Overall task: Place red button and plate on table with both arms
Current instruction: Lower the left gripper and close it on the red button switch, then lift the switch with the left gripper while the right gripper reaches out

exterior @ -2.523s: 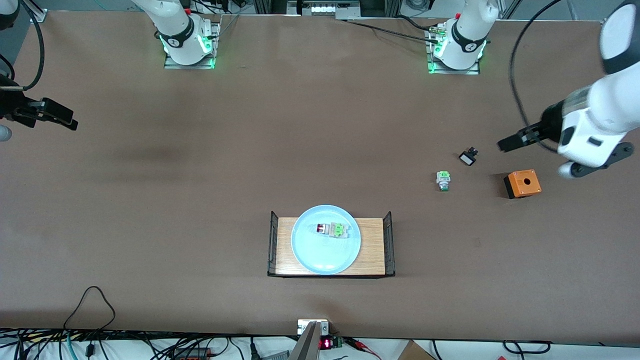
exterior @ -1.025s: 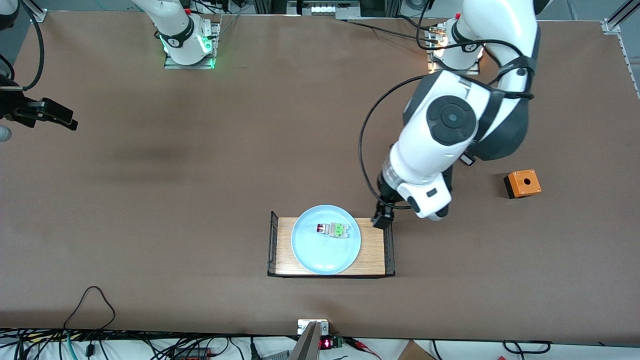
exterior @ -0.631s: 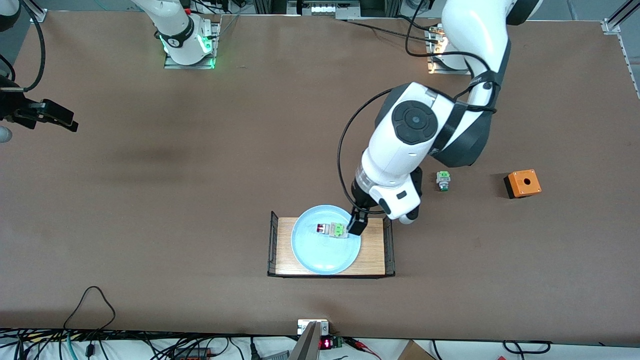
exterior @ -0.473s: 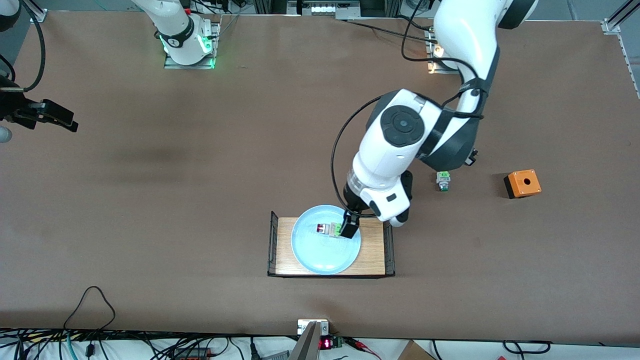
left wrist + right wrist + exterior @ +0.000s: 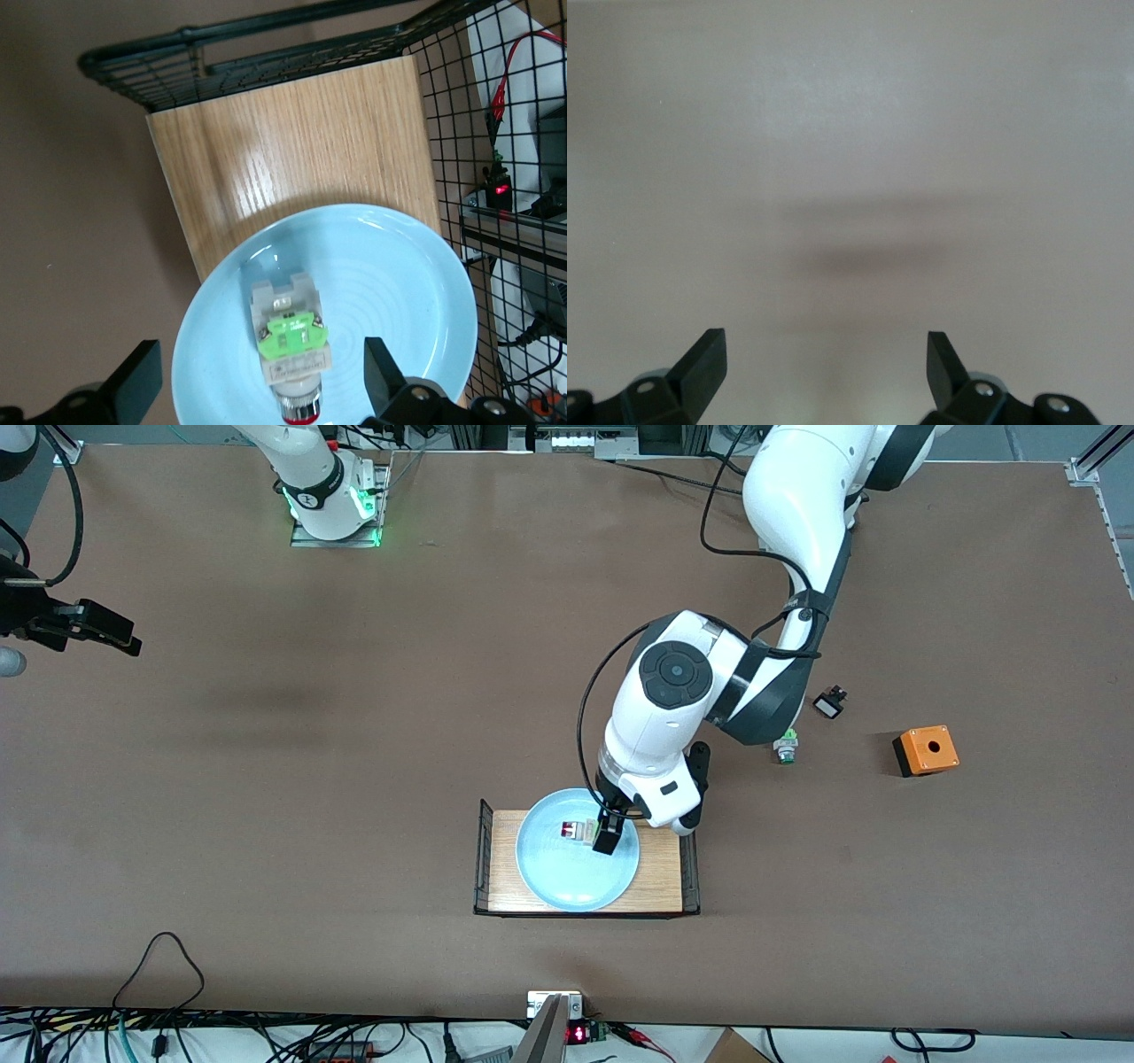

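Plate: you see the pale blue plate low in the middle of the front view, resting on the small wooden tray with black wire ends; it has not been set on the surface yet. In the left wrist view the plate fills the lower half of the frame over the tray's wood grain.
Red button: the red button lies on its side in the plate, in the part of it farther from the front camera, red cap toward the right arm's end. In the left wrist view the red button shows its green block uppermost, with the red cap at the frame's bottom edge.
Left gripper: your left gripper hangs over the plate, right above the button's green end, which it hides in the front view. In the left wrist view the left gripper has its fingers spread wide, one on each side of the button, and grips nothing.
Right gripper: your right gripper waits at the left edge of the front view, over bare surface. In the right wrist view the right gripper is spread wide with nothing in it.
Surface: the brown surface spans the whole front view.
Other items, right-centre of the front view: an orange box with a hole, a small black part, and a second small switch partly under the left arm.
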{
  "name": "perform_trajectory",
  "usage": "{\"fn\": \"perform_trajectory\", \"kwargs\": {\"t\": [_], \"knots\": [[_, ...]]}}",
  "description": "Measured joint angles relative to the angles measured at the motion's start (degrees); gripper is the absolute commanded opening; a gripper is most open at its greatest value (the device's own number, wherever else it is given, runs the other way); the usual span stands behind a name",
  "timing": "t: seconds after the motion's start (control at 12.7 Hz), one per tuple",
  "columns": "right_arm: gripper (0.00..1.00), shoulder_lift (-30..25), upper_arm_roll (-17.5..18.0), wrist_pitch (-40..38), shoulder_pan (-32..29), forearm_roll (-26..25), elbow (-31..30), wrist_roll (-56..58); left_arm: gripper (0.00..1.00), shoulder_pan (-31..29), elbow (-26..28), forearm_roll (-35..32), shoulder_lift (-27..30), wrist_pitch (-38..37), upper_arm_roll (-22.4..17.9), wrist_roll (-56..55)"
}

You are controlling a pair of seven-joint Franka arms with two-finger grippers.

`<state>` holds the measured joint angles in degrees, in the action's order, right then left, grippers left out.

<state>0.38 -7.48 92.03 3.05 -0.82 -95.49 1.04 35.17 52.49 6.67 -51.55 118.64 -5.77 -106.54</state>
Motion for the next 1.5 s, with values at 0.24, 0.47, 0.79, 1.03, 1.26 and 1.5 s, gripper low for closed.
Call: {"fn": "perform_trajectory", "kwargs": {"t": [0.24, 0.47, 0.79, 1.03, 1.26, 1.5], "knots": [[1.00, 0.00, -0.11, -0.17, -0.32, 0.00, 0.00, -0.02, 1.00, 0.08, -0.93, 0.00, -1.86, 4.36, -0.53, 0.03], [1.00, 0.00, -0.11, -0.25, -0.36, 0.00, 0.00, -0.02, 1.00, 0.52, -1.72, 0.00, -2.80, 6.12, -0.64, 0.12], [1.00, 0.00, -0.11, -0.36, -0.48, 0.00, 0.00, -0.03, 0.88, 2.95, -1.83, 0.00, -4.75, 7.33, -3.11, 0.12], [1.00, 0.00, -0.12, -0.42, -0.59, 0.00, 0.00, -0.04, 0.32, 3.18, -2.17, 0.00, -5.21, 7.52, -3.57, 0.12], [1.00, 0.00, -0.13, -0.46, -0.66, -0.01, 0.00, -0.05, 0.06, 3.17, -2.51, 0.00, -5.21, 7.59, -3.83, 0.39], [1.00, 0.00, -0.22, -0.47, -0.86, -0.02, 0.00, -0.06, 0.03, 3.18, -2.82, 0.00, -5.29, 7.59, -3.97, 1.72]]}}
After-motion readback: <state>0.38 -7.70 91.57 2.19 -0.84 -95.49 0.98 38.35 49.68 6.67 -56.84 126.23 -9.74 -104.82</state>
